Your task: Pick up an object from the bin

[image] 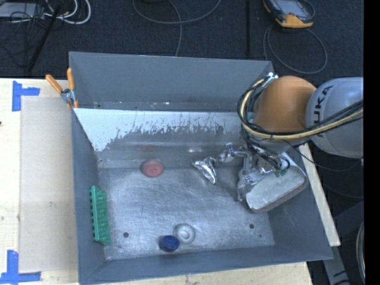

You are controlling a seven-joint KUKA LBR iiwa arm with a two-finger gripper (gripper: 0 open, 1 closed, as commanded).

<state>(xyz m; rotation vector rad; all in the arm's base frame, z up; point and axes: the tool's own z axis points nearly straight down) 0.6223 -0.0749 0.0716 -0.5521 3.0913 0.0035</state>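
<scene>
Down low at the right side of the bin (178,88), under the orange wrist cover (285,104) and looped cables (242,108): the gripper (246,178), bare metal, glinting. Spread or pressed together, cannot tell. Right beside it, seemingly touching, a grey slab (279,190), rough and speckled on top, dark along its lower edge, lying by the right wall. Just left, apart, a crumpled scrap of silver foil (206,170). Farther left, a flat reddish disc (152,168). Along the left wall, a green toothed strip (100,214). At the front, a blue cap (170,243) beside a pale ring (186,233). Scratched, dull steel floor between.
</scene>
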